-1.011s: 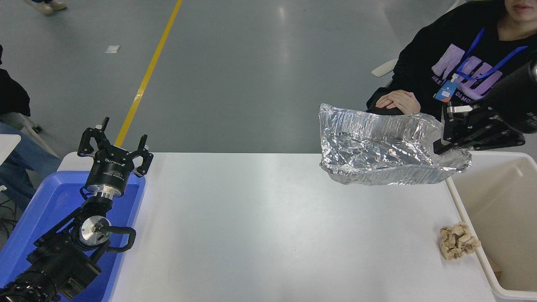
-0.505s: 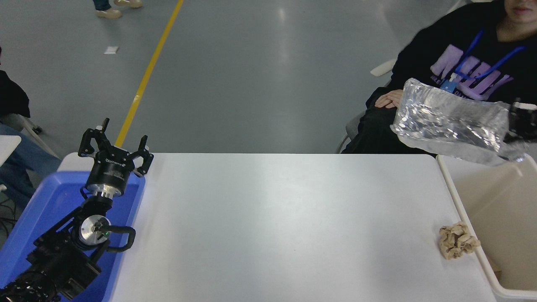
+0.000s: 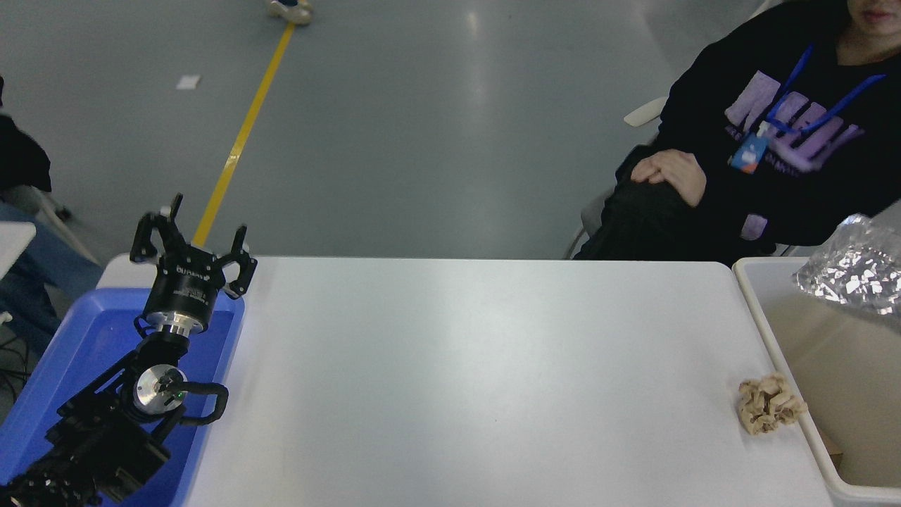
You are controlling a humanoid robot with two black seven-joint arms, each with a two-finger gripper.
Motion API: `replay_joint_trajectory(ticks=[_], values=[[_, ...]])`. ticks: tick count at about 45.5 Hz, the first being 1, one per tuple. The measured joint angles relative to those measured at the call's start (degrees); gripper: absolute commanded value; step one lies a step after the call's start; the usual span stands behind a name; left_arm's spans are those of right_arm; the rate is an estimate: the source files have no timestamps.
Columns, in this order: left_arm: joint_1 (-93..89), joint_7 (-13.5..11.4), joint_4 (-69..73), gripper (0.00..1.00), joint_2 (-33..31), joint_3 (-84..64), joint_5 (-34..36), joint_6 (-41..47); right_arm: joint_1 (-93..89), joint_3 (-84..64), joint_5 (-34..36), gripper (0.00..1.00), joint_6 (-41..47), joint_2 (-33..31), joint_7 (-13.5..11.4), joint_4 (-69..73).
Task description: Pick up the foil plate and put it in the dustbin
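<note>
Foil plate (image 3: 855, 264) over off-white dustbin (image 3: 757, 310)

Place: a robot test lab or workshop hall, not a home.
Floor: bare grey polished floor (image 3: 422, 127) with a yellow line (image 3: 243, 134) painted across it, as in industrial halls.
Furniture: a plain white desk (image 3: 464, 380) with nothing decorative on it.
Equipment: a black robot arm (image 3: 134, 394) parked over a blue plastic tray (image 3: 63, 366) at the desk's near left.
People: a seated person (image 3: 767, 134) at the far side wears a lanyard with a badge (image 3: 747, 151), as staff do.
</note>
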Motion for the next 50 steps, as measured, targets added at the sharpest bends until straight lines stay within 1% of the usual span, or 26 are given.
replay_joint_trajectory(ticks=[7, 19, 30, 35, 50], values=[[0.00, -0.05, 0.01, 0.98, 0.00, -0.01, 0.01, 0.01, -13.19, 11.81, -0.14, 0.00, -2.76, 1.35, -0.35, -8.89], [0.00, -0.06, 0.01, 0.98, 0.00, -0.01, 0.00, 0.01, -25.02, 21.09, -4.26, 0.00, -4.56, 5.41, -2.30, -22.33], [0.00, -0.07, 0.01, 0.98, 0.00, -0.03, 0.01, 0.01, -30.73, 23.95, -6.18, 0.00, -4.84, 10.08, -3.22, -32.16], [0.00, -0.11, 0.03, 0.98, -0.03, -0.03, 0.01, 0.01, -32.16, 24.43, -6.60, 0.00, -4.84, 11.91, -4.10, -35.67], [0.00, -0.21, 0.03, 0.98, -0.07, -0.03, 0.01, 0.01, -33.69, 25.05, -7.04, 0.00, -4.84, 13.92, -6.09, -39.86]])
